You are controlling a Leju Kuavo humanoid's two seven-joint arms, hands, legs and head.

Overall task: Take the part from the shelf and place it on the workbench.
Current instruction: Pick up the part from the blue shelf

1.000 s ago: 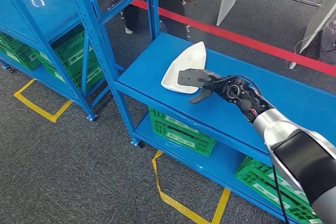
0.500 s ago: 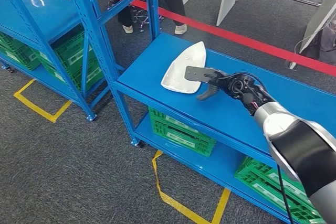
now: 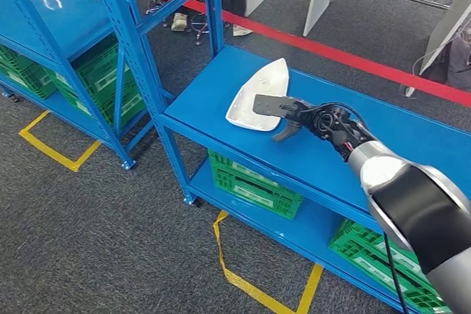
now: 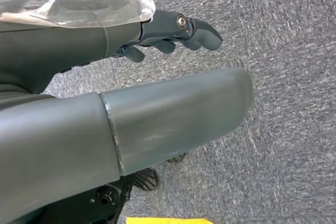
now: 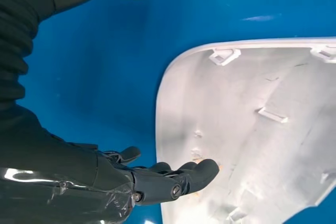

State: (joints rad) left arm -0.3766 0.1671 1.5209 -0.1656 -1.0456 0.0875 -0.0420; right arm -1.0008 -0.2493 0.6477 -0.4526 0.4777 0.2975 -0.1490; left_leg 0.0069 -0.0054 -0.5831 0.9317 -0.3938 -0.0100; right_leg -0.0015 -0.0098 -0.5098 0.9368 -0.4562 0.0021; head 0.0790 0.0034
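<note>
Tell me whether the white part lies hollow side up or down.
Hollow side up. The white part shows inner clips and ribs, its rim raised off the blue shelf. The right hand reaches over it.

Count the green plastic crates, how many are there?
About 8, in stacks of two: two stacks of green plastic crates under the blue metal shelf, two in the left rack. Others may be hidden.
</note>
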